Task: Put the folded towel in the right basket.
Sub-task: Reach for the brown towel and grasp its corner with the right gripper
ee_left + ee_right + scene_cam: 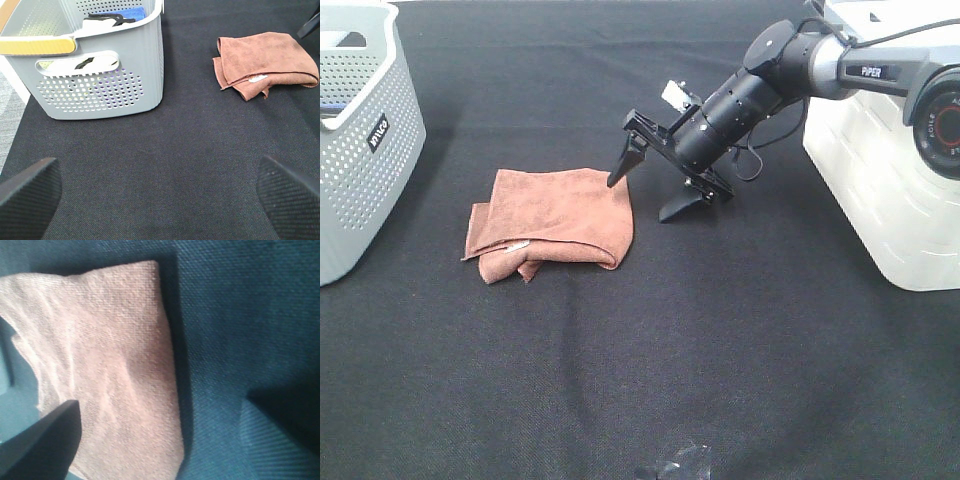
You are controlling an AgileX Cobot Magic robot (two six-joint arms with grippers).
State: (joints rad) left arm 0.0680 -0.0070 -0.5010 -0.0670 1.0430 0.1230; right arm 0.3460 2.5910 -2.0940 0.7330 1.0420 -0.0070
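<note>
open mat (720, 350) around towel (555, 220), grey basket (360, 150) left, white basket (880, 200) right

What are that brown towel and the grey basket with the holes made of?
The towel looks like soft microfibre or terry cloth: matte, fuzzy nap, limp folds. The grey basket looks like moulded plastic: smooth, faintly glossy walls with neat rows of holes.

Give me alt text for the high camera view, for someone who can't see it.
The right end effector, open, straddles the right edge of a folded brown towel on a black table. A grey basket stands at left, a white basket at right.
</note>
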